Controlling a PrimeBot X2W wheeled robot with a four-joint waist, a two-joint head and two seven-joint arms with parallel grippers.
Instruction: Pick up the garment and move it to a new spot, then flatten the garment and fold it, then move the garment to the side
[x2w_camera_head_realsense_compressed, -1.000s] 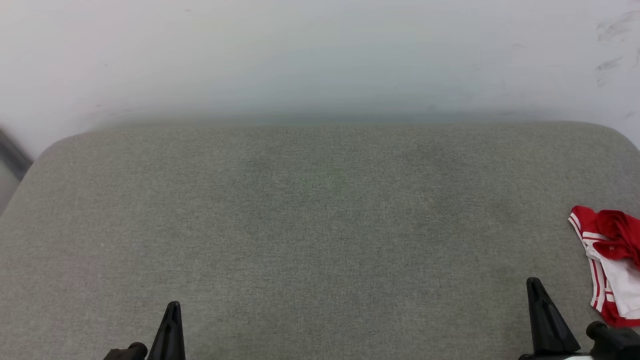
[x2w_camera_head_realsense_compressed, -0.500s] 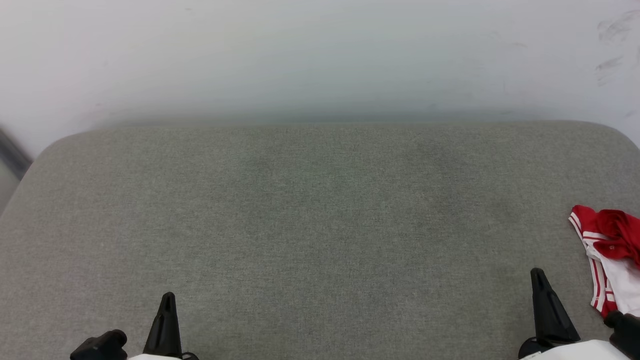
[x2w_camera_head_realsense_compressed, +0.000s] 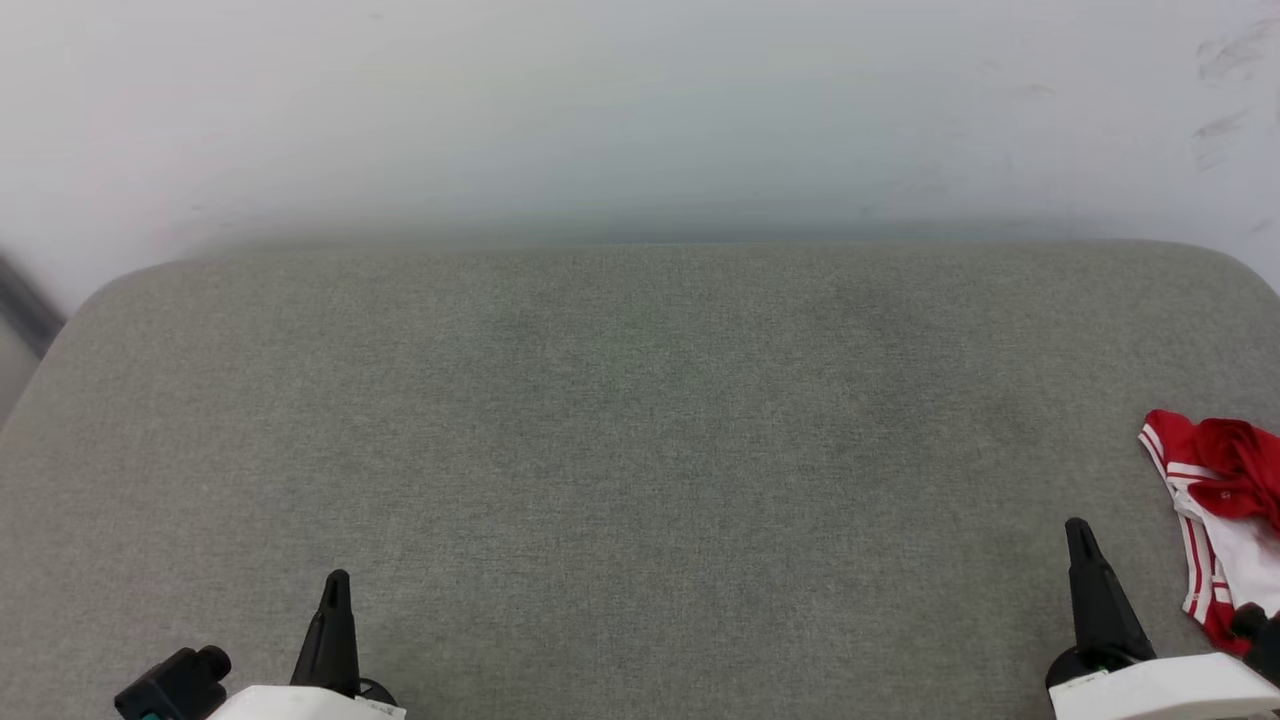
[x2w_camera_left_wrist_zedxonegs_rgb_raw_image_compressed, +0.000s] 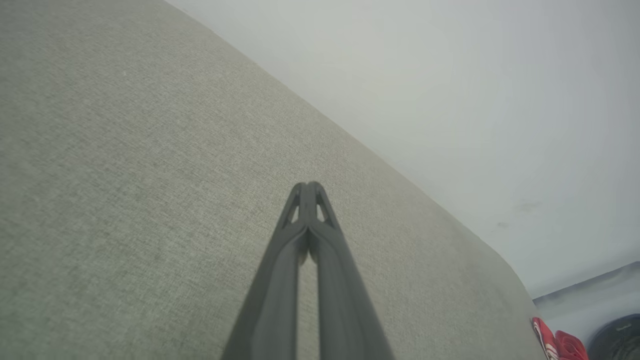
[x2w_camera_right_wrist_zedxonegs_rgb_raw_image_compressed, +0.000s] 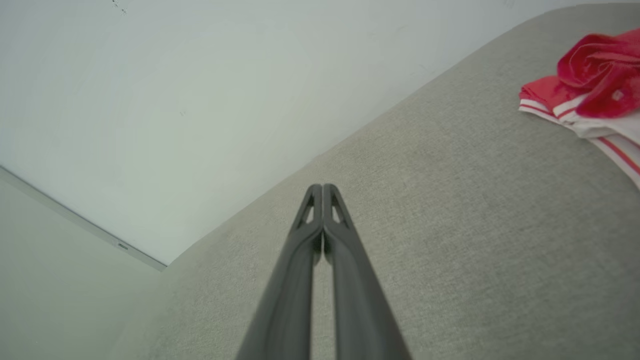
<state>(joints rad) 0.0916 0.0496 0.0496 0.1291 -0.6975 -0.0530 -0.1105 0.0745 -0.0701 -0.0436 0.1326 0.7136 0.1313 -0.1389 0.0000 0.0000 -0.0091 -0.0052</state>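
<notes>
The garment (x2w_camera_head_realsense_compressed: 1225, 520), a crumpled red T-shirt with white sleeves and striped trim, lies at the far right edge of the grey fabric surface (x2w_camera_head_realsense_compressed: 640, 430). In the right wrist view the garment (x2w_camera_right_wrist_zedxonegs_rgb_raw_image_compressed: 595, 85) sits at the upper right, and in the left wrist view a red corner of the garment (x2w_camera_left_wrist_zedxonegs_rgb_raw_image_compressed: 557, 345) peeks in at the bottom right. My right gripper (x2w_camera_head_realsense_compressed: 1078, 530) is shut and empty, just left of the garment and apart from it. My left gripper (x2w_camera_head_realsense_compressed: 336, 582) is shut and empty at the lower left, far from the garment. Both wrist views show the fingertips pressed together: the left gripper (x2w_camera_left_wrist_zedxonegs_rgb_raw_image_compressed: 309, 186) and the right gripper (x2w_camera_right_wrist_zedxonegs_rgb_raw_image_compressed: 322, 188).
A pale wall (x2w_camera_head_realsense_compressed: 640, 110) rises directly behind the grey surface. The surface has rounded far corners, and a dark strip (x2w_camera_head_realsense_compressed: 22, 300) runs past its left corner. In the left wrist view a dark round object (x2w_camera_left_wrist_zedxonegs_rgb_raw_image_compressed: 617, 340) stands beyond the garment.
Both grippers have moved a little forward over the surface, and their white wrists have come into the head view. The garment has not moved.
</notes>
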